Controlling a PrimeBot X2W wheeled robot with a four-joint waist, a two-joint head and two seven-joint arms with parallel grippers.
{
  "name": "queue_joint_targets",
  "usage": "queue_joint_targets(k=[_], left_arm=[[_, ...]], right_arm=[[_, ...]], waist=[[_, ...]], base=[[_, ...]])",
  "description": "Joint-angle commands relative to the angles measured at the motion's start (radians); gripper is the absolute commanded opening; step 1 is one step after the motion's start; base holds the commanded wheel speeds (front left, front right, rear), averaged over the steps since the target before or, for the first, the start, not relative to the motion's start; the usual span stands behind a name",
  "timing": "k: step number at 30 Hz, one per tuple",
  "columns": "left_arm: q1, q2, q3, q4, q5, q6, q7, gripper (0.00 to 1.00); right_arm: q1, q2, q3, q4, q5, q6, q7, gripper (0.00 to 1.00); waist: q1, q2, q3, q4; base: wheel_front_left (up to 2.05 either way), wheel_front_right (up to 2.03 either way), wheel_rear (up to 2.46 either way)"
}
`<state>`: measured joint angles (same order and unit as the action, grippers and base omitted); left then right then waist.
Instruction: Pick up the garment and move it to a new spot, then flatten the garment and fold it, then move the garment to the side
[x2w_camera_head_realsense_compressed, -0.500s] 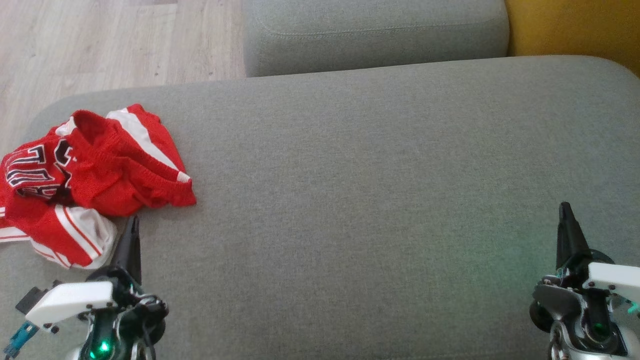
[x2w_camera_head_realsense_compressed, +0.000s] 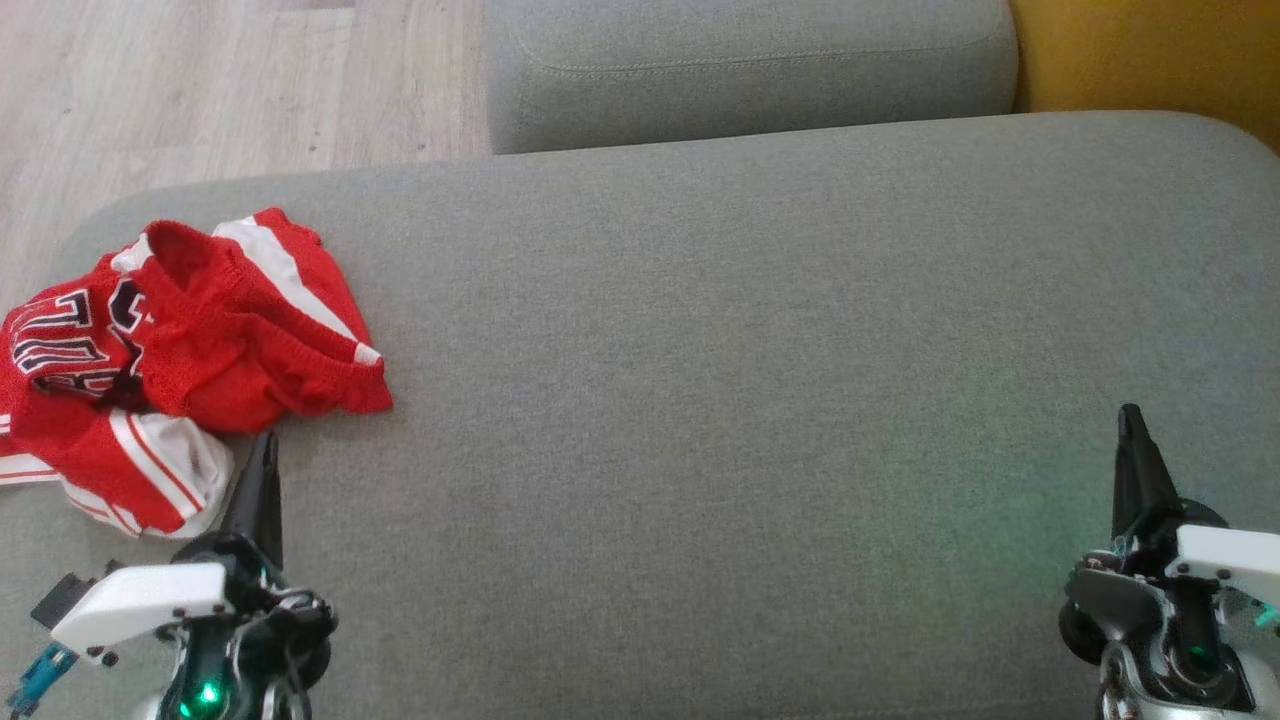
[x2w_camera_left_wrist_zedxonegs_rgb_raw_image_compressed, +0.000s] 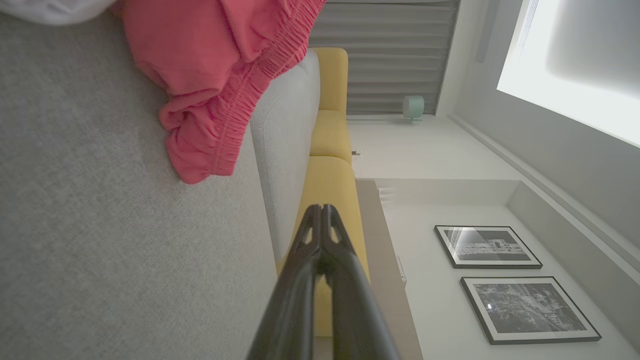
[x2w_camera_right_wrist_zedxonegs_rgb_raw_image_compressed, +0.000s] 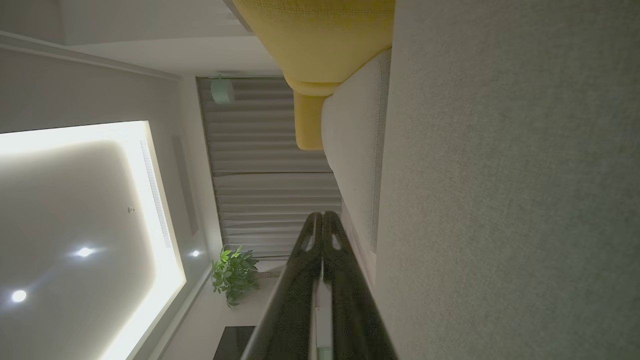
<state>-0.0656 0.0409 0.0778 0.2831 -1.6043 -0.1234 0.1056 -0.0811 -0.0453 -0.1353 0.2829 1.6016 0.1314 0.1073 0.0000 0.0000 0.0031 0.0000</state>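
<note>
**Fig. Two grippers at rest before the pick-up.**

The left gripper (x2w_camera_head_realsense_compressed: 266, 442) has its two dark fingers pressed together into a single point, with nothing between them. It is held low over the grey seat cushion (x2w_camera_head_realsense_compressed: 700, 360) and points forward.

The garment (x2w_camera_head_realsense_compressed: 200, 350) lies just ahead of this tip and slightly to its left. It is a crumpled red mesh piece with white stripes and black lettering. In the left wrist view its gathered, elasticated hem sits forward and to one side of the fingers, with bare cushion between, so the two appear close but apart.

The heap sits at the left end of the cushion, near the rounded edge. Beyond that edge are the wooden floor (x2w_camera_head_realsense_compressed: 200, 90) and a grey back cushion (x2w_camera_head_realsense_compressed: 750, 70).

The right gripper (x2w_camera_head_realsense_compressed: 1130, 418) is likewise closed and empty. It is well away from the garment, with the whole bare width of the cushion between them.

Interpretation:
- The matched, forward-pointing, closed poses suggest a start position, and no step of the task appears begun.
- The garment is nearest the left gripper, so that arm is the likelier one to pick it up. Its fingers would first have to part.
- The open stretch between the grippers offers room for laying the garment flat.
</note>
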Motion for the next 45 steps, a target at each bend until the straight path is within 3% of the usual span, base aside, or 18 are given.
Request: queue_joint_targets(k=[1, 11, 12, 15, 34, 45], left_arm=[[-0.042, 0.009, 0.036, -0.038, -0.005, -0.007, 0.007, 0.00], [-0.042, 0.009, 0.036, -0.038, -0.005, -0.007, 0.007, 0.00], [0.000, -0.001, -0.001, 0.004, 0.000, 0.001, -0.001, 1.00], [0.018, -0.007, -0.002, 0.044, 0.000, 0.001, -0.003, 1.00], [0.005, -0.004, -0.012, 0.008, 0.002, 0.000, -0.059, 1.00], [-0.003, -0.003, -0.015, -0.034, 0.165, 0.000, -0.091, 1.00]], right_arm=[[-0.027, -0.005, 0.022, -0.038, 0.007, -0.001, 0.006, 0.00], [-0.027, -0.005, 0.022, -0.038, 0.007, -0.001, 0.006, 0.00], [0.000, 0.001, 0.001, 0.003, 0.000, 0.000, 0.000, 1.00], [0.017, 0.003, 0.003, 0.042, 0.000, 0.000, -0.001, 1.00], [-0.003, 0.000, 0.070, -0.020, -0.003, 0.000, -0.039, 1.00], [-0.020, -0.028, 0.134, -0.043, -0.074, 0.000, -0.086, 1.00]], waist=[[0.0000, 0.0000, 0.000, 0.000], [0.0000, 0.0000, 0.000, 0.000], [0.0000, 0.0000, 0.000, 0.000], [0.0000, 0.0000, 0.000, 0.000], [0.0000, 0.0000, -0.002, 0.003], [0.0000, 0.0000, -0.003, 0.002]], base=[[0.00, 0.00, 0.00], [0.00, 0.00, 0.00], [0.00, 0.00, 0.00], [0.00, 0.00, 0.00], [0.00, 0.00, 0.00], [0.00, 0.00, 0.00]])
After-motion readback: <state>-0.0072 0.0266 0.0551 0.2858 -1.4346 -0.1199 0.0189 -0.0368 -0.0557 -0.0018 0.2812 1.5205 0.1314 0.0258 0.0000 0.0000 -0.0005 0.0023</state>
